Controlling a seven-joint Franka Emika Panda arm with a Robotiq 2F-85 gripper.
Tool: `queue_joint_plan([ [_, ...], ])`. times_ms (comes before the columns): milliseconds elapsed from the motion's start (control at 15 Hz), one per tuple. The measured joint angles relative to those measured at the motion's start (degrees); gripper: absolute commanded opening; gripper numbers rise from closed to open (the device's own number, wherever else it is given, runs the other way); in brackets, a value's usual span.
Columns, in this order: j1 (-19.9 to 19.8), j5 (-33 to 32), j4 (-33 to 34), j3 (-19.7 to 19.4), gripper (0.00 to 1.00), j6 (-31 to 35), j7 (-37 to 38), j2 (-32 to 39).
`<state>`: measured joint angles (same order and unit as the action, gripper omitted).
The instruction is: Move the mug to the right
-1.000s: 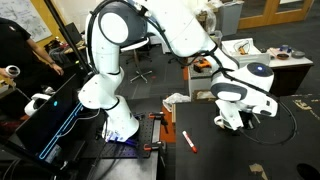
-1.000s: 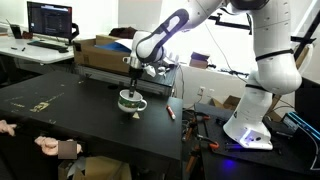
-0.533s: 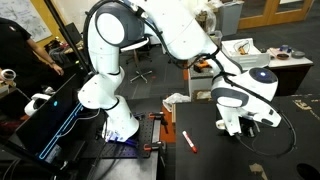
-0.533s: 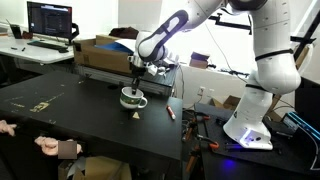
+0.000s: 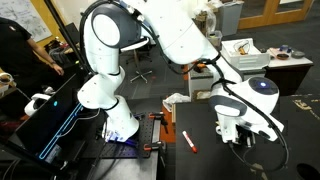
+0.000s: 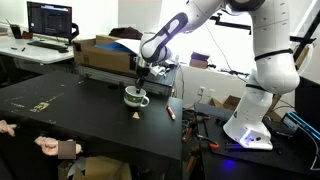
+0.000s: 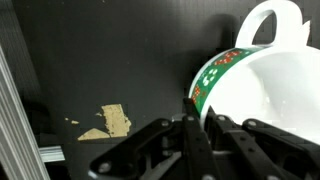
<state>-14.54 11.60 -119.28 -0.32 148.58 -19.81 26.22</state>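
Note:
The white mug (image 6: 136,97) with a green pattern hangs just above the black table (image 6: 70,120), near its far right part. My gripper (image 6: 139,80) comes down from above and is shut on the mug's rim. In the wrist view the mug (image 7: 275,90) fills the right side with its handle at the top. The gripper (image 7: 197,108) pinches the mug's wall, one finger inside and one outside. In an exterior view the arm's wrist (image 5: 240,110) hides the mug.
A red-and-white marker (image 6: 170,113) lies on the table right of the mug, also seen in an exterior view (image 5: 189,141). A tan scrap (image 7: 112,122) lies on the table left of the mug. A cardboard box (image 6: 105,52) stands behind.
My gripper has carried the mug a little to the right across the table, away from the tan scrap. The grip on the rim is unchanged.

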Motion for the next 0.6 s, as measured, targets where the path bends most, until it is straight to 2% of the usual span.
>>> queue_joint_plan([
  [467,-0.1,-0.1,-0.5,-2.1,0.03,0.2,4.9,0.8],
  [533,-0.1,-0.1,-0.5,-2.2,0.35,0.2,5.6,0.8],
  [600,0.0,-0.1,-0.5,-2.3,0.36,0.2,6.0,0.8],
])
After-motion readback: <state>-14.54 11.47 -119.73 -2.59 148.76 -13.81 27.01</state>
